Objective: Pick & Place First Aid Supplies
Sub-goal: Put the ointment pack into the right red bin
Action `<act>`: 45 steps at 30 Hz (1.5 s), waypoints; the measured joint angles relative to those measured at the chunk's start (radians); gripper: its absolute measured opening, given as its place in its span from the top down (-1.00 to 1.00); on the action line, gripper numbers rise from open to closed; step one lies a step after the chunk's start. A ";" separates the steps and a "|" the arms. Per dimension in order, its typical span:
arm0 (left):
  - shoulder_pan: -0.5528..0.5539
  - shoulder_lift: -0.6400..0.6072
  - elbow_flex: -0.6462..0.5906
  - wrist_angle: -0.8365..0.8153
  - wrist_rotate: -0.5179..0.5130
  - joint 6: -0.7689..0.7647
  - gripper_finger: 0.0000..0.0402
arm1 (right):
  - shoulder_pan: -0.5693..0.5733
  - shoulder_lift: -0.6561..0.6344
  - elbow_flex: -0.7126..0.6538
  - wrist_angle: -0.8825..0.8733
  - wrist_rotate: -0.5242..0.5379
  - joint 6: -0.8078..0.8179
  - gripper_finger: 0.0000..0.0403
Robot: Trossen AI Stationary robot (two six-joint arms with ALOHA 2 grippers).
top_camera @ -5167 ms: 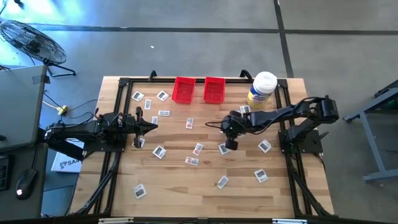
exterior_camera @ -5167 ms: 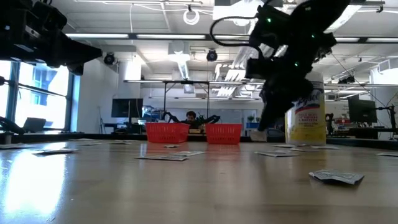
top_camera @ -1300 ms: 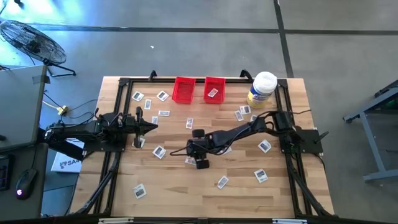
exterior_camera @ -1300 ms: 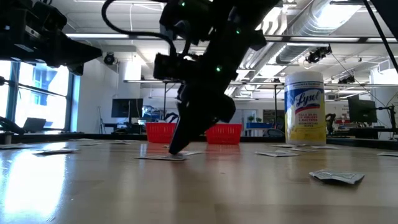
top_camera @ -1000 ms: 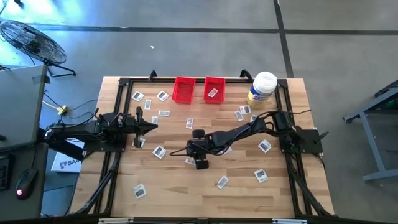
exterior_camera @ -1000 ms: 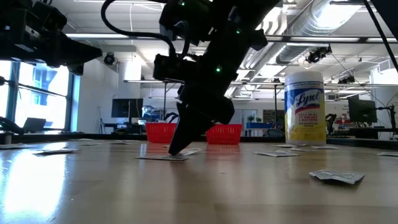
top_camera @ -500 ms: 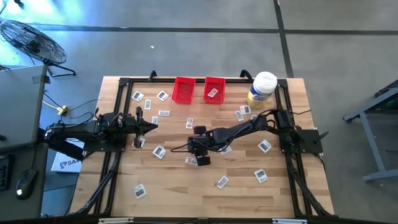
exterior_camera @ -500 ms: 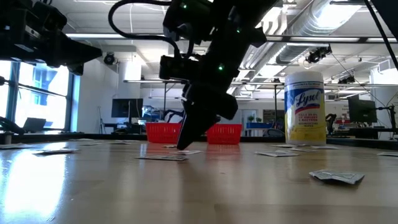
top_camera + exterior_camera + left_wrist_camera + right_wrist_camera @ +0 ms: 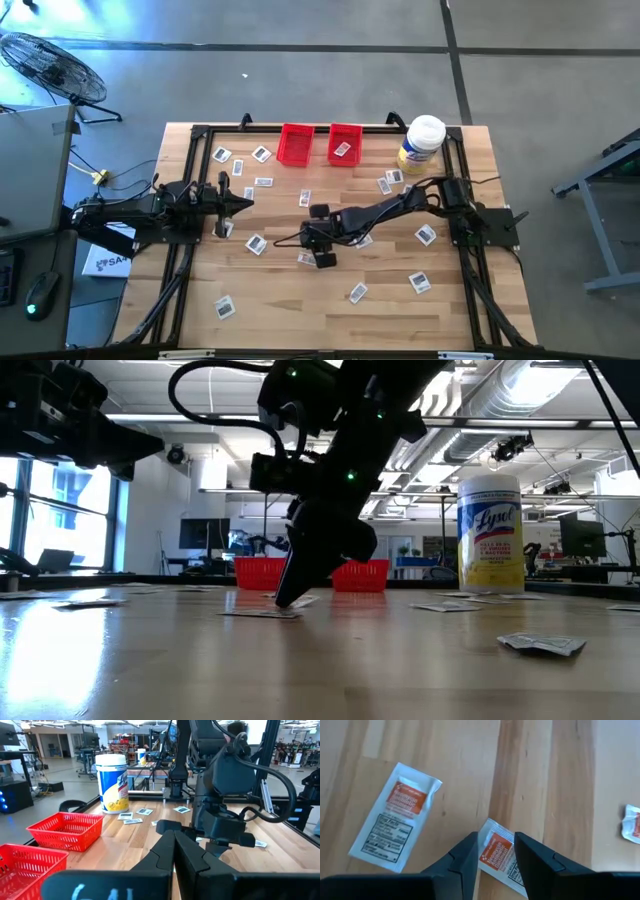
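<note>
High view first: your right arm reaches out from its base at the table's right edge toward the middle of the wooden table [image 9: 330, 310], and your right gripper [image 9: 318, 252] sits low over a packet [image 9: 307, 258] near the centre. Right wrist view shows you the detail — the 2 dark fingers [image 9: 465, 857] are spread with a gap between them, and that packet [image 9: 499, 859], white with an orange label, lies in the gap with a finger on each side; whether the fingers touch it, you cannot tell. A second packet [image 9: 395, 816] lies flat on the wood just beside it, apart from the fingers, and a third, crumpled one [image 9: 631, 823] shows at the frame's edge. Low view puts the fingertips right down at the table surface, on the near side of the 2 red baskets [image 9: 268, 573]. From above, those baskets [image 9: 295, 144] stand side by side at the far edge, and the right-hand one holds a packet [image 9: 342, 149]. More packets are scattered flat over the table, on both sides of the arm. Your left gripper [image 9: 243, 201] waits near the table's left side — its fingers [image 9: 172, 850] are pressed together and hold nothing. The wipes tub [image 9: 421, 145] stands upright at the far right corner.
</note>
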 joint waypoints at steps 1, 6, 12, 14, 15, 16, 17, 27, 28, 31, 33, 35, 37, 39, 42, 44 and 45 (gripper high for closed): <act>0.000 0.000 0.000 0.000 0.000 0.000 1.00 | 0.000 0.000 0.000 0.000 0.007 0.000 0.40; 0.000 0.000 0.000 0.000 0.000 0.000 1.00 | 0.000 -0.010 -0.001 -0.007 0.027 0.008 0.40; 0.000 0.000 0.000 0.000 0.000 0.000 1.00 | -0.002 -0.044 -0.003 -0.012 0.048 0.008 0.40; 0.000 0.000 0.000 0.000 0.000 0.000 1.00 | -0.007 -0.042 -0.003 -0.020 0.044 0.008 0.40; 0.000 0.000 0.000 0.000 0.000 0.000 1.00 | -0.008 -0.037 -0.003 -0.023 0.039 0.008 0.40; 0.000 0.000 0.000 0.000 0.000 0.000 1.00 | -0.010 -0.035 -0.003 -0.020 0.032 0.008 0.40; 0.000 0.000 0.000 0.000 0.000 0.000 1.00 | -0.012 -0.034 -0.003 -0.022 0.026 0.008 0.40; 0.000 0.000 0.000 0.000 0.000 0.000 1.00 | -0.014 -0.012 -0.002 -0.019 0.023 0.002 0.40; 0.000 0.000 0.000 0.000 0.000 0.000 1.00 | -0.014 -0.006 -0.001 -0.015 0.019 0.001 0.40; 0.000 0.000 0.000 0.000 0.000 0.000 1.00 | -0.014 0.010 0.002 -0.007 0.016 0.001 0.40; 0.000 0.000 0.000 0.000 0.000 0.000 1.00 | -0.014 0.011 0.002 -0.012 0.021 0.001 0.40; 0.000 0.000 0.000 0.000 0.000 0.000 1.00 | -0.014 0.011 0.002 -0.016 0.029 0.001 0.40; 0.000 0.000 0.000 0.000 0.000 0.000 1.00 | -0.013 0.003 0.001 -0.023 0.053 0.000 0.40; 0.000 0.000 0.000 0.000 0.000 0.000 1.00 | -0.013 -0.008 -0.002 -0.033 0.069 0.000 0.40; 0.000 0.000 0.000 0.000 0.000 0.000 1.00 | -0.014 -0.033 -0.007 -0.052 0.070 -0.001 0.40; 0.000 0.000 0.000 0.000 0.000 0.000 1.00 | -0.014 -0.047 -0.006 -0.039 0.071 0.002 0.40; 0.000 0.000 0.000 0.000 0.000 0.000 1.00 | -0.014 -0.055 -0.005 -0.040 0.069 0.007 0.40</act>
